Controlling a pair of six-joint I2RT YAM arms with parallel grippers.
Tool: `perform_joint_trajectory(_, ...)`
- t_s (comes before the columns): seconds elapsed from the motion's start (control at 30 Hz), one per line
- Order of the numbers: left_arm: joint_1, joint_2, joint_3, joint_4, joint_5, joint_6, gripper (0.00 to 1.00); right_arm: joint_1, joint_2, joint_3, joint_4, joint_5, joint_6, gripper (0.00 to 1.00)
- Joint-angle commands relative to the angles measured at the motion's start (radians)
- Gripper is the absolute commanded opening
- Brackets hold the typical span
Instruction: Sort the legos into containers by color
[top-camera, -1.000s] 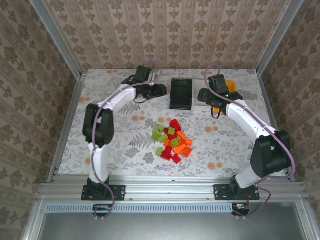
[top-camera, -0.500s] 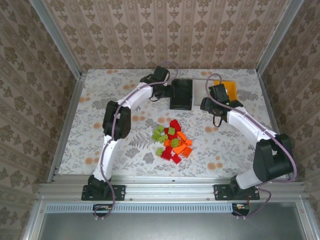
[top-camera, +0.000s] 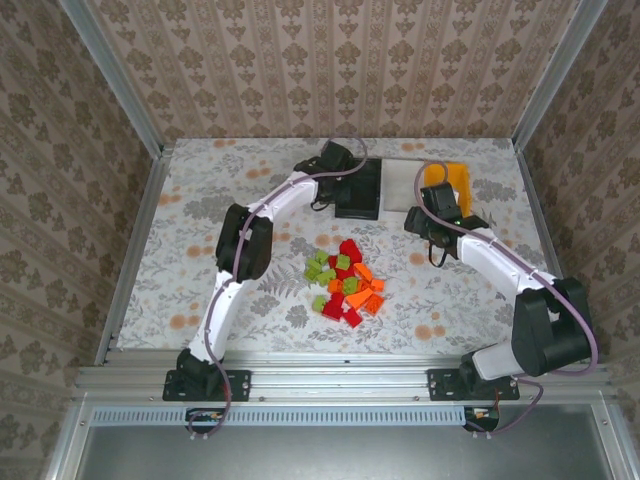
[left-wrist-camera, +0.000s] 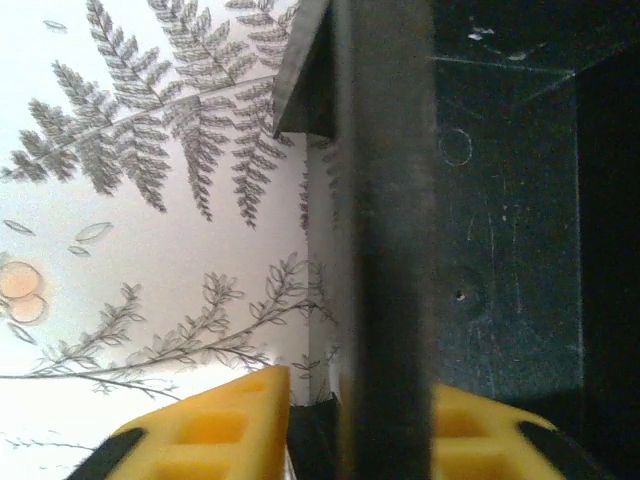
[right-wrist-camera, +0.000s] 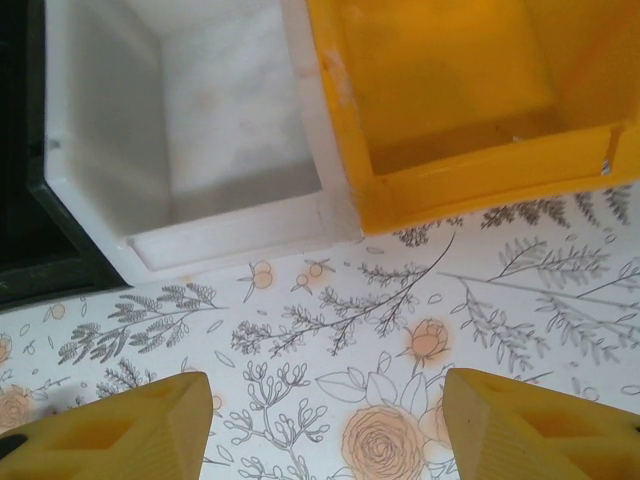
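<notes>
The legos (top-camera: 343, 283), red, orange and lime green, lie in a loose pile at the table's middle. At the back stand the joined bins: black (top-camera: 358, 187), white (top-camera: 400, 178) and orange (top-camera: 455, 180). My left gripper (top-camera: 338, 180) straddles the black bin's left wall; in the left wrist view the left gripper (left-wrist-camera: 360, 432) has its yellow fingers (left-wrist-camera: 210, 430) pressed on either side of that wall (left-wrist-camera: 385, 200). My right gripper (top-camera: 436, 200) hovers open over bare table; in its own view the right gripper (right-wrist-camera: 327, 420) faces the white bin (right-wrist-camera: 230, 235) and orange bin (right-wrist-camera: 480, 175), both empty.
The black bin's floor (left-wrist-camera: 510, 220) holds nothing. A corner of the black bin (right-wrist-camera: 40, 270) shows at the left of the right wrist view. Patterned cage walls and metal rails (top-camera: 130, 250) close in the table. Floral tabletop lies between the pile and the bins.
My left arm swung right from the back left until its gripper reached the black bin's left wall. My right gripper shifted toward the near side, uncovering the white and orange bins.
</notes>
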Motion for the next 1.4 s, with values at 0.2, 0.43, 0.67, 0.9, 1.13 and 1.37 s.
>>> perform_joint_trajectory(0.2,0.019,-0.129,-0.153,-0.035,-0.120,0.023,0.03,0.007,-0.082,-0.058,0.019,-0.041,0.028,0.63)
perform_joint_trajectory(0.43,0.036,-0.282,-0.304,-0.099,-0.232,0.136,0.02,0.011,-0.138,-0.081,0.013,-0.051,0.031,0.63)
perform_joint_trajectory(0.67,0.107,-0.395,-0.486,-0.093,-0.178,0.173,0.02,0.078,-0.192,-0.082,-0.059,-0.006,-0.023,0.63)
perform_joint_trajectory(0.9,0.162,-0.441,-0.599,-0.035,-0.147,0.218,0.02,0.094,-0.242,-0.149,-0.054,-0.019,-0.043,0.66)
perform_joint_trajectory(1.13,0.194,-0.507,-0.703,0.051,-0.153,0.262,0.15,0.106,-0.276,-0.167,-0.084,-0.037,-0.049,0.68)
perform_joint_trajectory(1.37,0.189,-0.522,-0.687,0.002,-0.117,0.187,0.55,0.152,-0.262,-0.127,-0.125,-0.038,-0.070,0.69)
